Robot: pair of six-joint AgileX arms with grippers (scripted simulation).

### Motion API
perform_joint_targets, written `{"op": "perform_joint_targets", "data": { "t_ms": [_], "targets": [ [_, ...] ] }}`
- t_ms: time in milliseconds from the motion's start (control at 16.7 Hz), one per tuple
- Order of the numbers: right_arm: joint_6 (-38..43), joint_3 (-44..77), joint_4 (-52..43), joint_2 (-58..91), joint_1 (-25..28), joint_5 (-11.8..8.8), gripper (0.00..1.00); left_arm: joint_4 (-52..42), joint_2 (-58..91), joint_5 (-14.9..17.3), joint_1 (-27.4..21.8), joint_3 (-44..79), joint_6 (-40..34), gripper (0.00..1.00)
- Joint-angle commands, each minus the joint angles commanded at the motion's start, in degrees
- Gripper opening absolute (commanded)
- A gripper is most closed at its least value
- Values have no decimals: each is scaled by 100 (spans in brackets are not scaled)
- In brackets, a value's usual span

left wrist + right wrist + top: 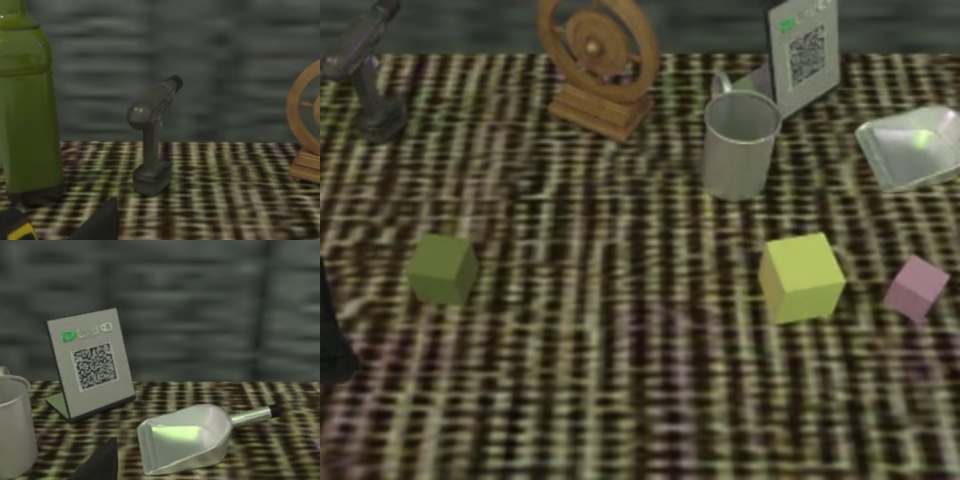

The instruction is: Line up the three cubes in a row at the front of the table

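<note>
**Three cubes scattered, none yet gripped**

Taking the yellow-green cube as landmark: the pink cube sits just to its right, the olive cube well off to its left on the table. Only a tip of each gripper's fingers shows, so I cannot tell their state. The right arm looks nearer the landmark pair; the left arm, the olive cube

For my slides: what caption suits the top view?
Olive cube, yellow-green cube and pink cube lie scattered on the woven table, not yet lined up.
</note>
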Motion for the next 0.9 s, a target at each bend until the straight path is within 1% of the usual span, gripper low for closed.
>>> {"op": "perform_joint_targets", "data": {
  "t_ms": [240,420,660,900],
  "targets": [
    [-85,176,-109,172,25,-9,100,0,0,0,0,0,0,100],
    [-413,861,-545,886,99,-18,100,0,0,0,0,0,0,100],
    [-1109,2273,-1520,2691,226,-7,100,0,0,0,0,0,0,100],
    [-1953,3883,-2763,5298,380,7,100,0,0,0,0,0,0,100]
  ]
}}
